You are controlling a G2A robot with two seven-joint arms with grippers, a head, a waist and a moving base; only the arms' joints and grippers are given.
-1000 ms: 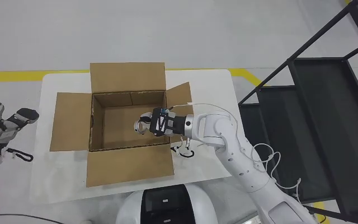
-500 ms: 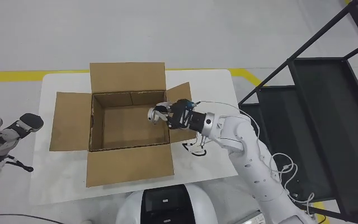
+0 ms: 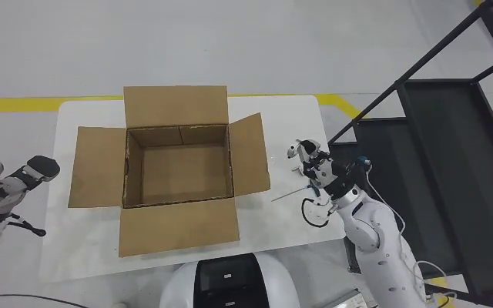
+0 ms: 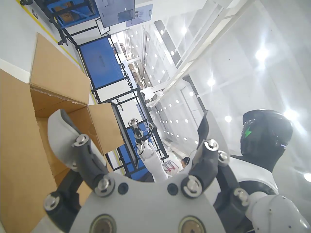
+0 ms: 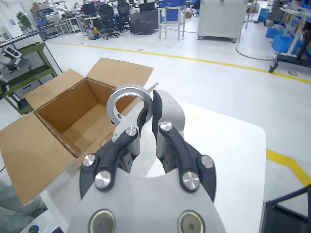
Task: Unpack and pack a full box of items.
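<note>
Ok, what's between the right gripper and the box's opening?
The top view shows the outfolded right flap of the cardboard box, then a strip of bare white table, up to the right gripper shut on the metal ring.

Lab hall: workbenches (image 5: 170,2), office chairs (image 5: 107,16), yellow floor line (image 5: 194,59).

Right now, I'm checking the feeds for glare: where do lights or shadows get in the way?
Left wrist view: the ceiling lights flare into white blotches with haze around them. Right wrist view: even light, and the ring in the right claw gleams only mildly. Top view: flat light, with just soft shade inside the box.
</note>
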